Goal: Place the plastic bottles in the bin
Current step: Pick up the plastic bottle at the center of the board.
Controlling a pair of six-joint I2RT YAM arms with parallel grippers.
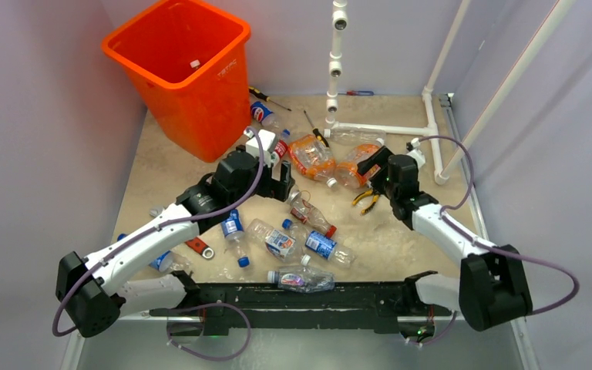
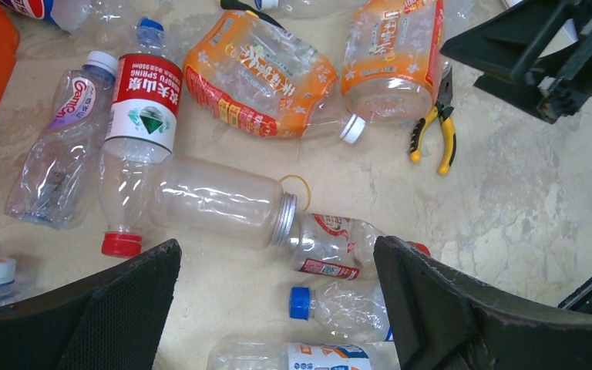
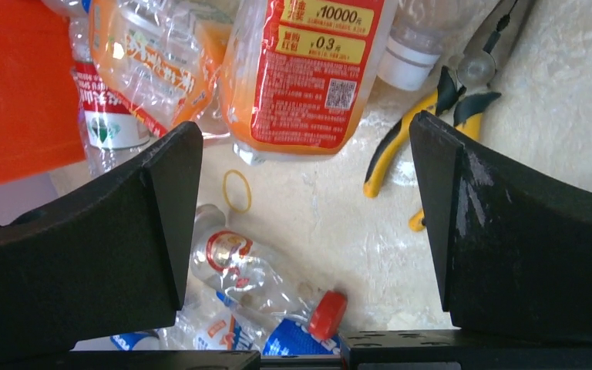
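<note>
The orange bin [image 1: 200, 116] stands at the back left. Several plastic bottles lie scattered on the table. Two orange-tinted bottles [image 1: 312, 156] [image 1: 354, 162] lie between the arms. My left gripper [image 1: 281, 181] [image 2: 276, 254] hangs open above a clear jar-like bottle [image 2: 216, 202], a red-capped bottle [image 2: 335, 245] and a blue-capped one [image 2: 339, 304], touching none. My right gripper [image 1: 374, 166] [image 3: 304, 131] is open and empty over an orange-labelled bottle [image 3: 308, 69] and a clear red-capped bottle [image 3: 254, 270]. More bottles [image 1: 301, 279] [image 1: 274, 240] lie near the front.
Yellow-handled pliers [image 1: 366, 200] [image 3: 424, 131] lie beside the right gripper. A white pipe frame [image 1: 385, 129] stands at the back right, screwdrivers [image 1: 266, 96] lie near the bin, and a red-handled tool [image 1: 198, 247] lies at the front left. A yellow rubber band [image 3: 237, 190] lies loose.
</note>
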